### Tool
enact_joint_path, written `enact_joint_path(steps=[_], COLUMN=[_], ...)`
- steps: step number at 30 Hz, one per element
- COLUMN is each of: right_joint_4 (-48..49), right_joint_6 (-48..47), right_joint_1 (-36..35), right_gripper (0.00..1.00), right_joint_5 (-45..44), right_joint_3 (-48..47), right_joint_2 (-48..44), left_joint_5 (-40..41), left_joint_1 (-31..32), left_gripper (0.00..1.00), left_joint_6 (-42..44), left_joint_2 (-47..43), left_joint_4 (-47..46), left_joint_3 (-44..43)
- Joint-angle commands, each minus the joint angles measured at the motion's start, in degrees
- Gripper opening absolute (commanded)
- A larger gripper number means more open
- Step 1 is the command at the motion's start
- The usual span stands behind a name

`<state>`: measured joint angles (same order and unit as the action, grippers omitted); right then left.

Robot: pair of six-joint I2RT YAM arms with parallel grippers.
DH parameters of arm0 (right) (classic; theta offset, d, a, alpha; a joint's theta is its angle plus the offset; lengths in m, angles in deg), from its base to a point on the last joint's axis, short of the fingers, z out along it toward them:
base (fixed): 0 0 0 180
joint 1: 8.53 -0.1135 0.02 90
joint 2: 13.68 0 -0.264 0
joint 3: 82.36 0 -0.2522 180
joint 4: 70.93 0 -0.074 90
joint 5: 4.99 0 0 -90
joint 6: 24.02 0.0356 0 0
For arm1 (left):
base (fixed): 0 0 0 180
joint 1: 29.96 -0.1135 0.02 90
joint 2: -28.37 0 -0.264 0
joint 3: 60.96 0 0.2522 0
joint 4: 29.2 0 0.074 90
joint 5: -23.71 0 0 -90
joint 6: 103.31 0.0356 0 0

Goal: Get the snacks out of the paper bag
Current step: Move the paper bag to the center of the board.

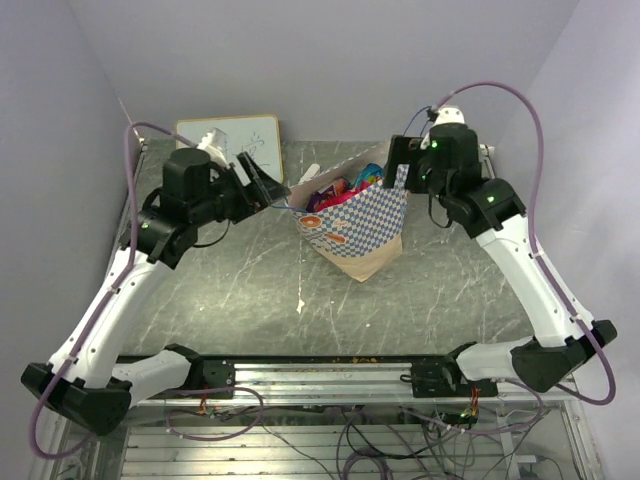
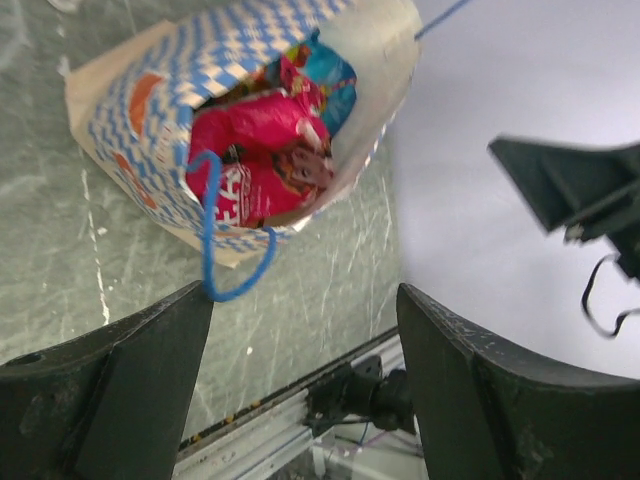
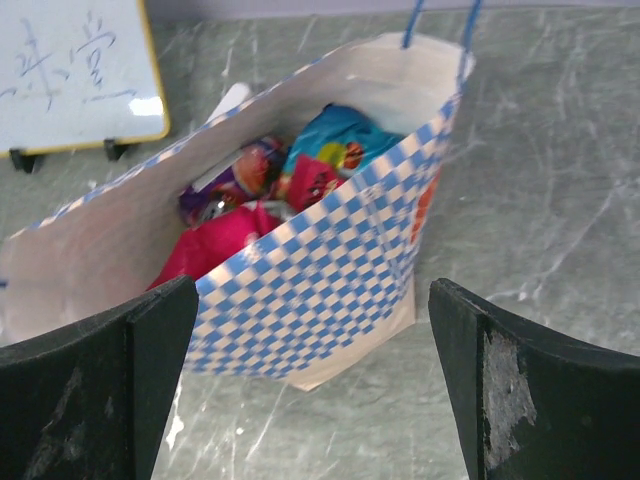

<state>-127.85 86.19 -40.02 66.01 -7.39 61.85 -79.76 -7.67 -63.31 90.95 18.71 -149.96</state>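
The paper bag (image 1: 358, 228) stands tilted mid-table, mouth open toward the back left. Snacks fill it: a large pink-red packet (image 2: 255, 160), a blue one (image 2: 335, 80) and a purple one (image 3: 220, 190) show. My left gripper (image 1: 262, 180) hovers at the bag's left rim, open and holding nothing. A blue cord handle (image 2: 215, 250) hangs close to its left fingertip (image 2: 195, 300). At the bag's right rim my right gripper (image 1: 400, 165) stands open and empty above the checked side (image 3: 330, 280). The pink packet (image 3: 215, 245) and blue packet (image 3: 345, 140) lie just inside that wall.
A white framed writing board (image 1: 232, 140) leans against the back wall left of the bag, also in the right wrist view (image 3: 75, 70). Walls close in on three sides. A metal rail (image 1: 320, 365) runs along the table's near edge.
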Motion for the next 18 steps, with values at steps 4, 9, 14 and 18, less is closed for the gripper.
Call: enact_joint_path(steps=[4,9,14,18], right_joint_4=[1.86,4.39,5.12,6.18], right_joint_6=[-0.98,1.91,2.84,2.95], right_joint_1=[15.07,24.41,28.33,30.2], right_gripper=[1.0,1.0,0.98,0.95], right_joint_5=[14.31,24.31,28.83,33.24], right_joint_3=[-3.62,-4.19,-7.65,-11.22], right_joint_2=[4.54,7.59,13.55,18.81], left_joint_5=[7.04,6.33,5.01,3.64], left_joint_1=[5.01,4.96,4.94,4.96], left_gripper=[0.83,0.78,0.71,0.67], left_joint_6=[-0.24,1.42,3.59,6.92], left_joint_2=[2.6,5.34,8.97,12.26], left_joint_4=[-3.56,-2.86,-2.63,-0.95], left_joint_3=[1.75,1.17,-1.19,-4.58])
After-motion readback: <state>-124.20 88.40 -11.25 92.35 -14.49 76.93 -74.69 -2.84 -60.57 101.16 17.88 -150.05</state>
